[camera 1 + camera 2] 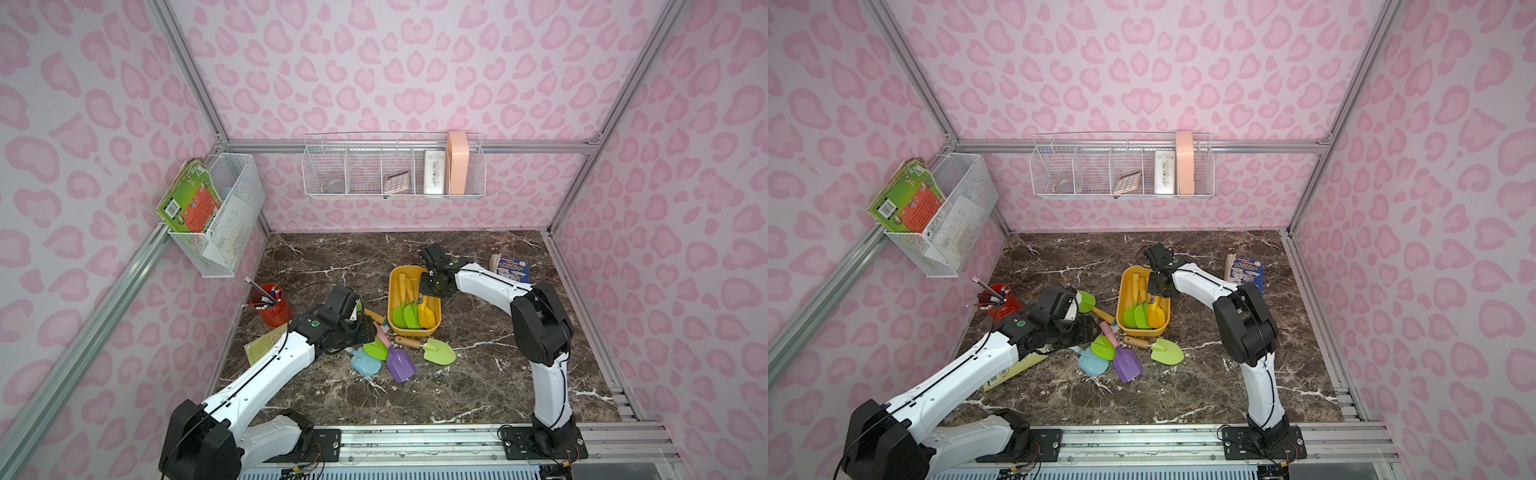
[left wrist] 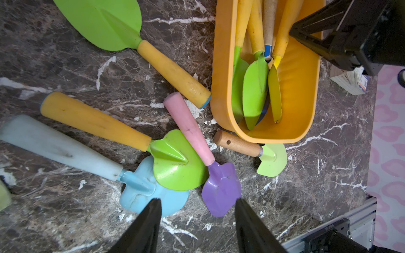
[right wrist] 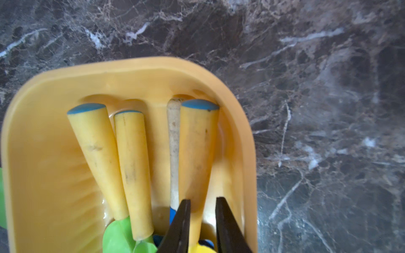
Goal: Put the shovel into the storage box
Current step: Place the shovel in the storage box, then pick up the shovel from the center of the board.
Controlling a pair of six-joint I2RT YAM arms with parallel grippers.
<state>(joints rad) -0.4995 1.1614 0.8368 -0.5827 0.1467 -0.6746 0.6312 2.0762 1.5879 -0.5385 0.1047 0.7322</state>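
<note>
Four shovels point(image 2: 255, 87) sit in the yellow-orange plastic storage box point(image 1: 413, 331), five on the marble tabletop point(image 1: 478, 374); the right pincer point(image 3: 202, 199) is part open over the boxed yellow shovel point(image 3: 198, 153), the left pincer point(image 2: 198, 200) gapes empty.

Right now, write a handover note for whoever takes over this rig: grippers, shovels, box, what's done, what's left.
Left gripper: open, empty, hovering over the loose shovels on the table.
Right gripper: over the storage box, jaws either side of the yellow shovel handle; not gripping it.
Done: four shovels lie in the box, counting the yellow one.
Left: five on the table beside the box: purple shovel, light blue shovel, green shovel lying over it, second green shovel, wooden-handled shovel.
</note>
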